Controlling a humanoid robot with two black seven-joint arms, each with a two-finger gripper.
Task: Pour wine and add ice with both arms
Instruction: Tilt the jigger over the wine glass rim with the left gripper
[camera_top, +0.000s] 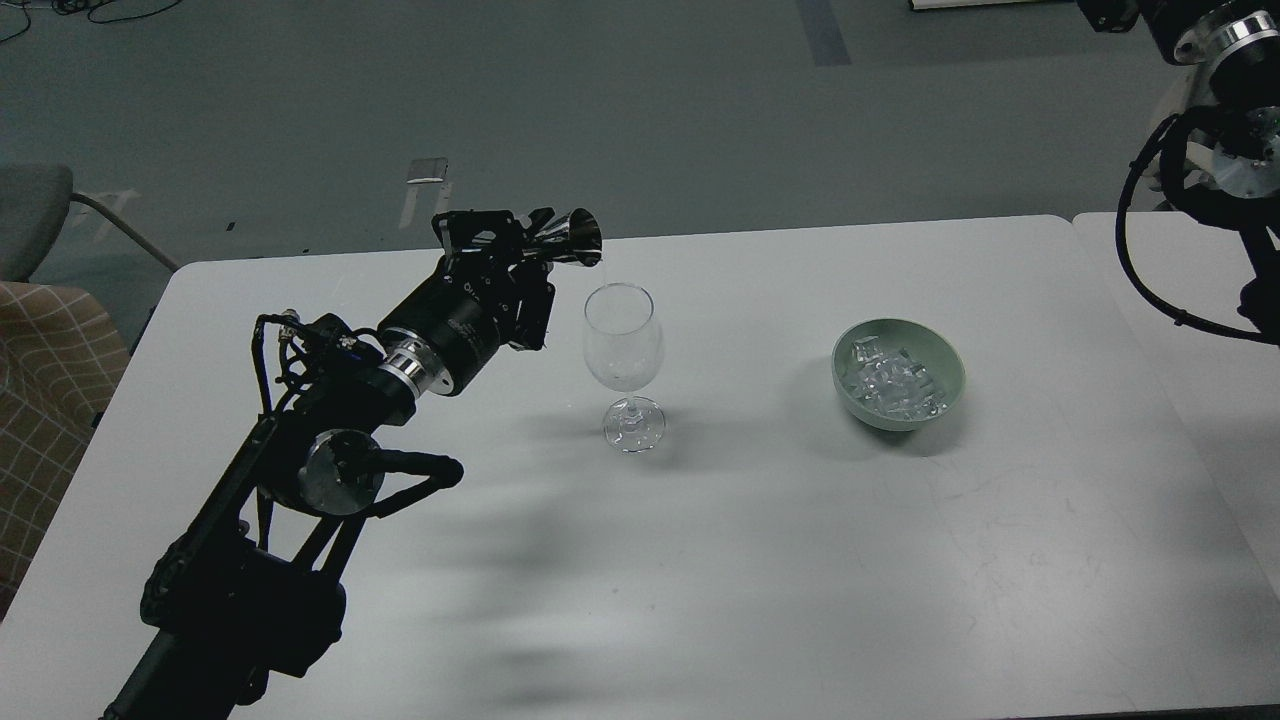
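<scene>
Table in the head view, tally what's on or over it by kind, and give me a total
Wine glass: 1
Green bowl holding ice, cubes too jumbled to count: 1
Metal cup held in the left gripper: 1
Total: 3

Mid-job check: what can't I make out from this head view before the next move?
- Right arm: cut off by the right frame edge in the head view; its pincer is out of view.
- Left pincer: dark, its fingers merge around the shiny silver metal cone-shaped cup; the cup's contents are hidden.
- Clear stemmed wine glass: too transparent to tell any liquid.
- Clear glassy ice cubes in the pale green bowl: count unclear, they blur together.
</scene>
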